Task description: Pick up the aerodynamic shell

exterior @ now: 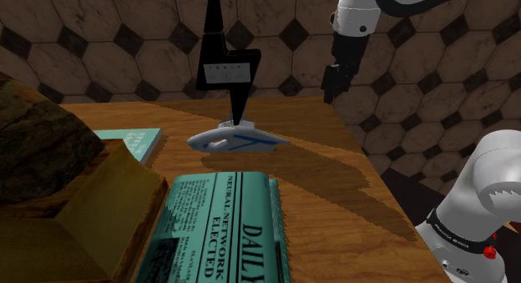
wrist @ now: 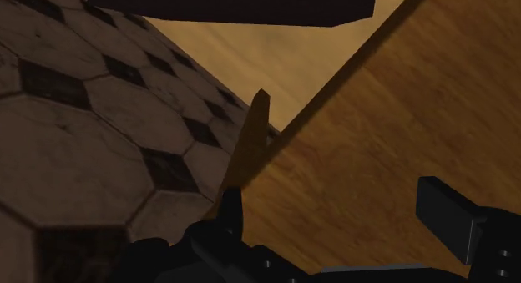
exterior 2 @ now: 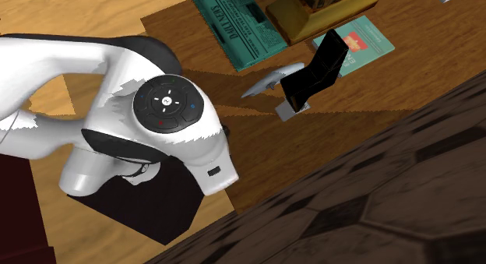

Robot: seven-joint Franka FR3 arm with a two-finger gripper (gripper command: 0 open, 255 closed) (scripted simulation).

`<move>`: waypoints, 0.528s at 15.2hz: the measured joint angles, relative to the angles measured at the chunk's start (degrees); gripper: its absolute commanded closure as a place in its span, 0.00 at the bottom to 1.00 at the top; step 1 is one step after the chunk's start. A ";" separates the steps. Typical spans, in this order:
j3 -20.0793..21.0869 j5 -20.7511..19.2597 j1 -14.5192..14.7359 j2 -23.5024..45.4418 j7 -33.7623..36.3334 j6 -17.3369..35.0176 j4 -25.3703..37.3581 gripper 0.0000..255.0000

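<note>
From beside the stand, the arm (exterior: 480, 202) rises nearest, at the table's (exterior: 334, 198) edge, well off to the shoulder view's right of the shell (exterior: 238, 140). A teal newspaper (exterior: 221, 227) lies flat on the near side of the shell, close to it but apart. A brown block (exterior: 92, 198) sits nearer than the shell too, towards the shoulder view's left.

The shell is a silver-blue streamlined thing lying flat on the wood about mid-table, with nothing gripping it. A teal book (exterior: 134, 141) lies level with it on the shoulder view's left.

Just behind the shell a black zigzag figure (exterior: 225, 64) stands upright on a small pale foot (exterior: 235, 123). I cannot tell whether the foot touches the shell.

Farther back, the gripper (exterior: 336, 85) hangs over the table's far corner, well apart from the shell on the shoulder view's right, close against the hexagon-tiled wall (exterior: 100, 39). In the wrist view its fingers (wrist: 451, 219) stand wide apart with only bare wood between them.
</note>
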 measured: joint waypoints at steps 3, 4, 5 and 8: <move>2.05 1.32 1.69 2.43 0.61 2.09 1.95 0.00; 2.70 1.69 2.22 3.18 0.76 2.59 2.73 0.00; 3.59 2.04 2.75 4.46 1.20 3.31 3.83 0.00; 5.67 2.77 4.15 7.62 1.78 5.30 6.57 0.00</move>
